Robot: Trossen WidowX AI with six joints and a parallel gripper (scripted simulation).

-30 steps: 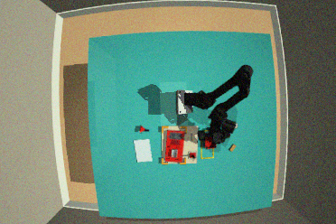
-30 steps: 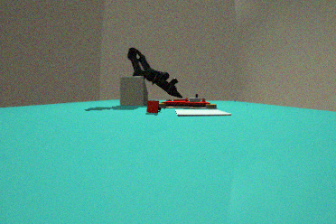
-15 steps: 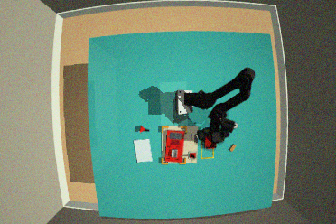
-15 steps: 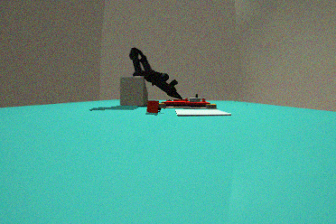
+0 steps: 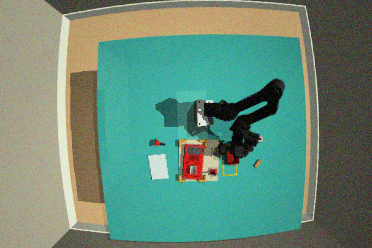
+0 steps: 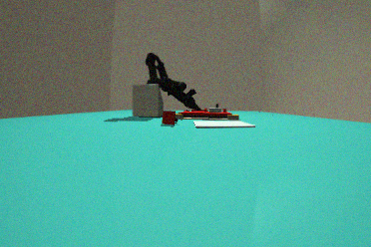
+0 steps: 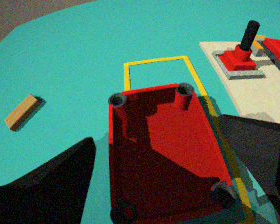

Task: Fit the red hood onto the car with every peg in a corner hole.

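The hood (image 5: 232, 158) (image 7: 166, 125) is a red shell lying partly over a yellow outline (image 5: 229, 175) (image 7: 156, 60). In the wrist view its hollow side faces up, with a round dark-rimmed boss at each corner. My gripper (image 5: 231, 152) (image 6: 199, 110) (image 7: 157, 132) is open, its fingers on either side of the hood with nothing held; whether a finger touches it I cannot tell. The red chassis (image 5: 187, 160) (image 6: 191, 114) sits in a cream jig with orange corners (image 5: 181, 180). A light grey block (image 5: 193, 169) (image 6: 215, 111) shows on it. The pegs are too small to make out.
A small red piece with a black stick (image 5: 213, 172) (image 7: 238, 60) stands on the jig's right side. A tan block (image 5: 257, 163) (image 7: 22, 114) lies beyond the hood. Left of the jig are a white plate (image 5: 158, 167) (image 6: 224, 123) and another small red part (image 5: 157, 143).
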